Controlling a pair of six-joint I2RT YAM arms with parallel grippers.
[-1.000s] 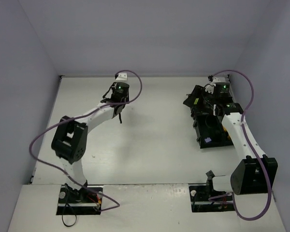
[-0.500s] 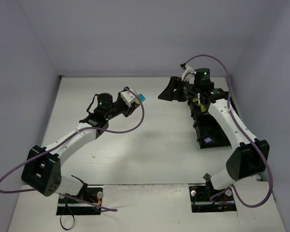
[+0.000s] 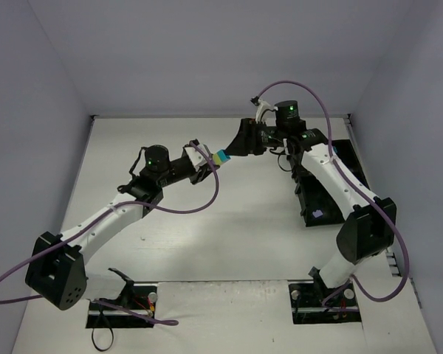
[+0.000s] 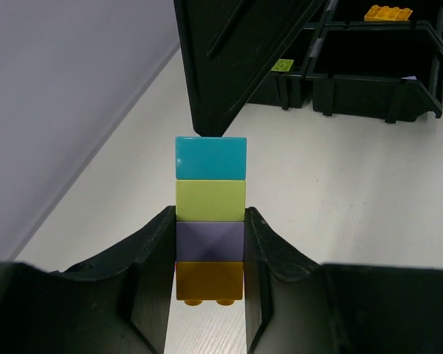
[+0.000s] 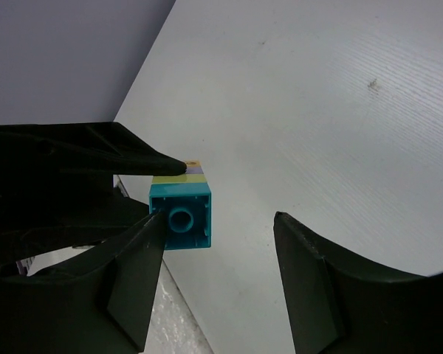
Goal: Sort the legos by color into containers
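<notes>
My left gripper point(image 4: 209, 221) is shut on a stack of legos, held above the table. The jaws clamp the lavender brick point(image 4: 210, 240), with an orange brick point(image 4: 210, 280) behind it. A lime green brick point(image 4: 210, 200) and a cyan brick point(image 4: 210, 158) stick out in front. From above, the stack point(image 3: 220, 156) points at my right gripper point(image 3: 236, 144). My right gripper point(image 5: 220, 216) is open. The cyan brick's hollow end point(image 5: 181, 216) sits between its fingers, against the left one and well apart from the right one. The containers point(image 3: 332, 199) stand at the right.
In the left wrist view the containers point(image 4: 369, 81) hold an orange brick point(image 4: 387, 12) and a lime brick point(image 4: 282, 66). A lavender brick point(image 3: 317, 214) lies in the near compartment. Grey walls close the table at the back and both sides.
The left arm swung right and carried the stack to the middle. The right gripper left the containers, came left to meet the stack, and its jaws narrowed a little.
</notes>
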